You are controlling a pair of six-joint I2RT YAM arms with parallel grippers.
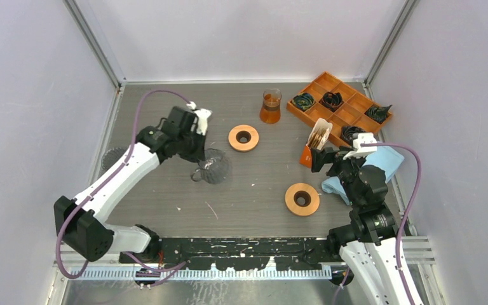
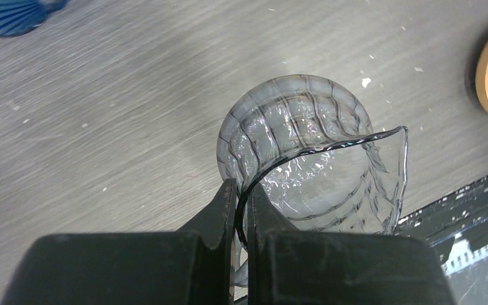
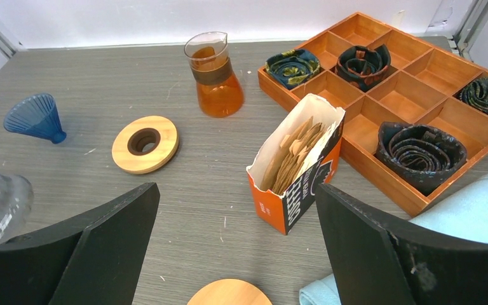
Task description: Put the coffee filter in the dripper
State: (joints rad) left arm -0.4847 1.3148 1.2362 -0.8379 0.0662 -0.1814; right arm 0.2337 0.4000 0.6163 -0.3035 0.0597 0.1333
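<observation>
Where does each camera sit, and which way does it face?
Top external: above and behind, looking down on the grey table; left arm and right arm show.
Left wrist: looks down at the clear ribbed glass jug, its rim pinched in the left claw.
Right wrist: looks across the table at the orange box of paper filters; the open right claw frames it.
Both wrist views show the blue ribbed cone.

Left of the filter box, your glass jug runs off the frame edge. In front of the box, a wooden ring is half cropped.
</observation>
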